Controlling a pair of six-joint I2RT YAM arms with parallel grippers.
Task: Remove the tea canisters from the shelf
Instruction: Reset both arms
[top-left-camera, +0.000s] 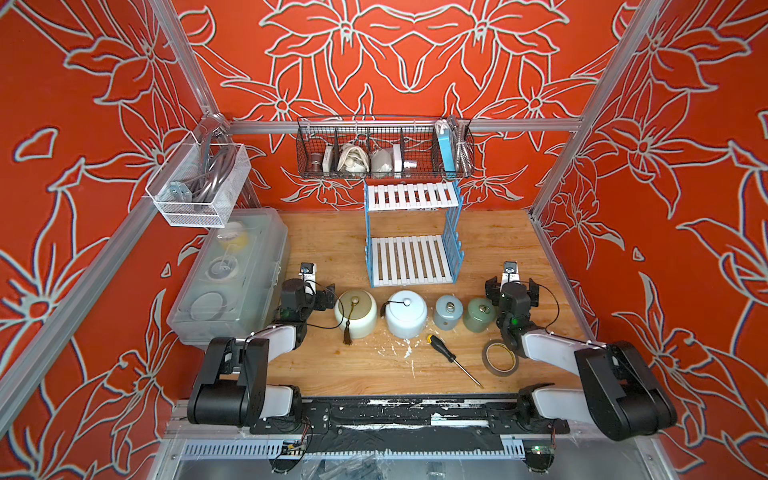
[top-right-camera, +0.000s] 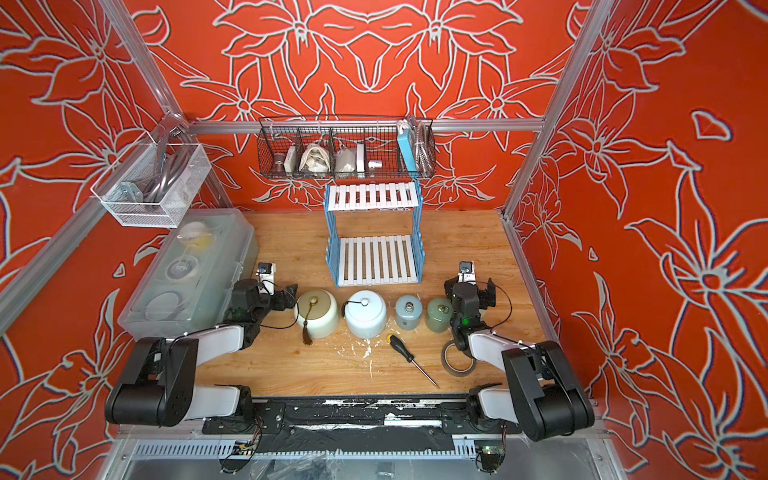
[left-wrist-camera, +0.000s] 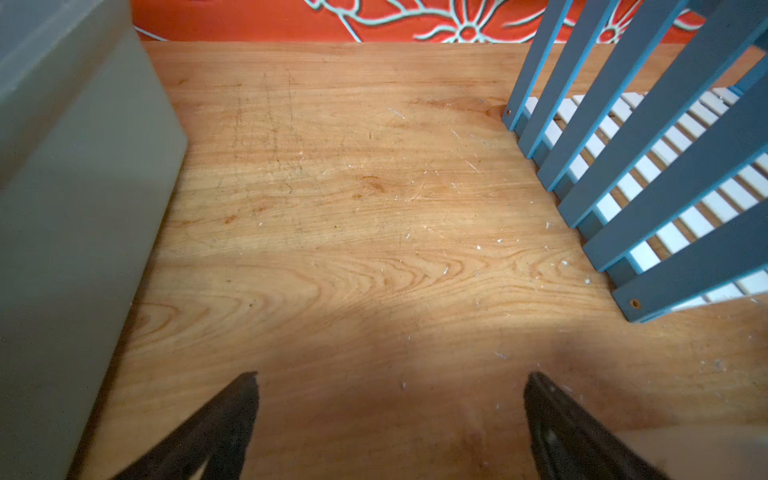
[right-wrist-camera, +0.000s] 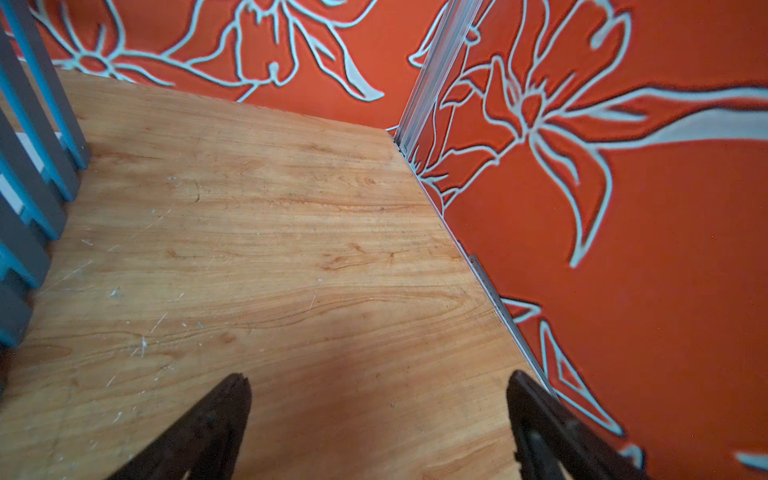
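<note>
Right now the shelf (top-left-camera: 411, 259) stands at the middle of the table's (top-left-camera: 332, 374) far edge, and both of its white slatted boards are bare. Four jars stand upright in a row on the wood just in front of its lower board: a cream jar (top-left-camera: 356, 312) with a tassel, a white jar (top-left-camera: 406, 313), a grey-blue jar (top-left-camera: 449, 311) and a green jar (top-left-camera: 480, 314).

The left gripper (left-wrist-camera: 390, 380) hangs between the cream jar and the plastic box (top-left-camera: 232, 282) that runs along the left edge. Its fingers are spread wide and hold nothing, with a bare lane of wood ahead of it.

The right gripper (right-wrist-camera: 378, 380) sits just beside the green jar, toward the right edge. It is equally wide and empty, and the wood is open up to the far right corner.

Toward the near edge lie a screwdriver (top-left-camera: 451, 359) and a tape roll (top-left-camera: 500, 358).
</note>
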